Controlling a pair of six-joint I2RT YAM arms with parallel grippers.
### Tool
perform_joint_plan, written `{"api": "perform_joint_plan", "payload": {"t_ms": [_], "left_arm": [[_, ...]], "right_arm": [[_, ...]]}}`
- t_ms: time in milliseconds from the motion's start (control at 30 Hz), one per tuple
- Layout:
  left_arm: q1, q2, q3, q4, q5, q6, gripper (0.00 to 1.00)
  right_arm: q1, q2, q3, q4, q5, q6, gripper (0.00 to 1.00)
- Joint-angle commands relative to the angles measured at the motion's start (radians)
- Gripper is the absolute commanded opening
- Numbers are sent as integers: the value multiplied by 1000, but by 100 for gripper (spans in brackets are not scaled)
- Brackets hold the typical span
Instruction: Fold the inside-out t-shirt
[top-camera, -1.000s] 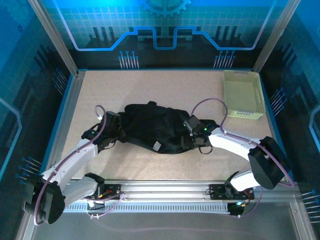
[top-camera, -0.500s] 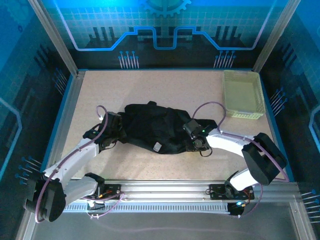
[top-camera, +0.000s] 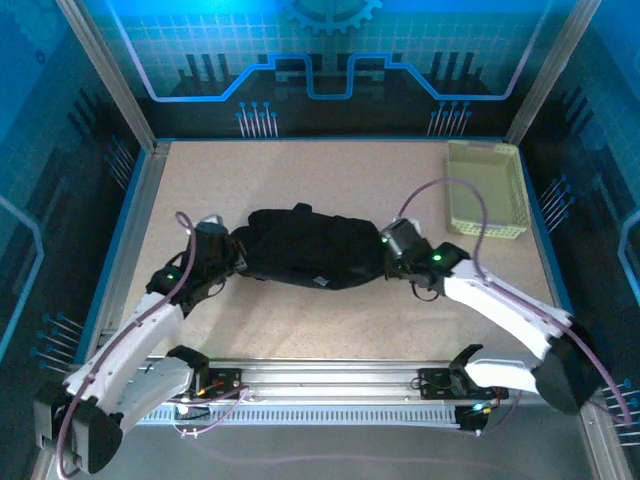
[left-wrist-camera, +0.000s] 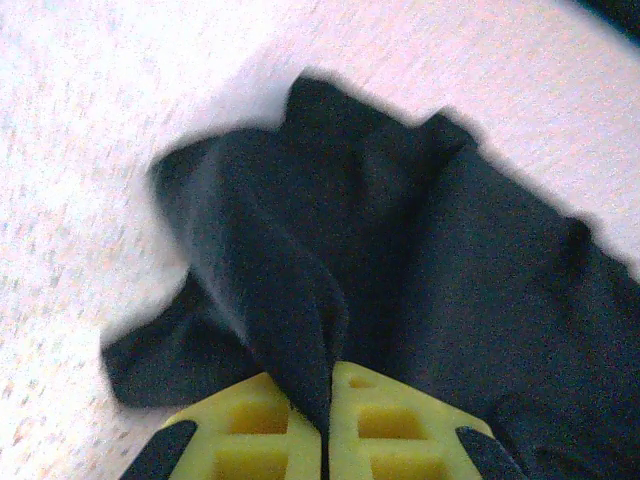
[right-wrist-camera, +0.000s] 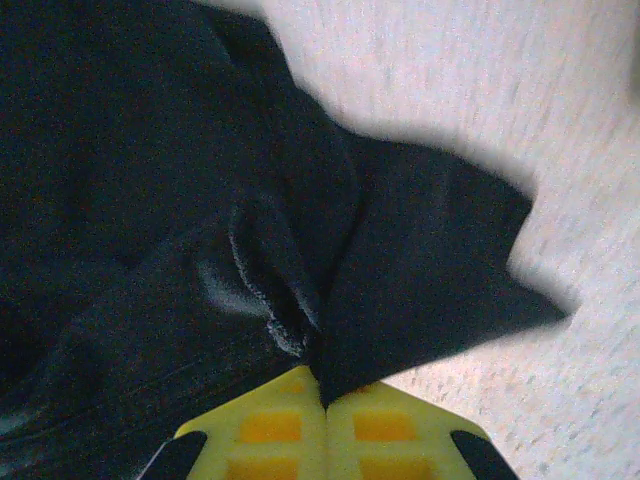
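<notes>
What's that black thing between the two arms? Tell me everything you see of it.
It is a plain black t-shirt of soft, matte fabric, bunched into a wrinkled, elongated heap on the speckled table. No print shows. The left gripper is shut on a fold at its left end, the right gripper on one at its right end.

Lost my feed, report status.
Left pincer shut on shirt, right pincer too. Shirt bunched between them. Basket far right, apart from shirt.
</notes>
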Motion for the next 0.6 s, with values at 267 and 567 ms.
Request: {"api": "perform_joint_plan", "payload": {"t_ms": [267, 567], "left_arm": [[11, -17, 612, 99, 35, 128, 0], [12, 19, 768, 126, 63, 187, 0]], "right_arm": [[-28, -153, 610, -100, -18, -247, 0], [-29, -111, 899, -73, 10, -361, 0]]}}
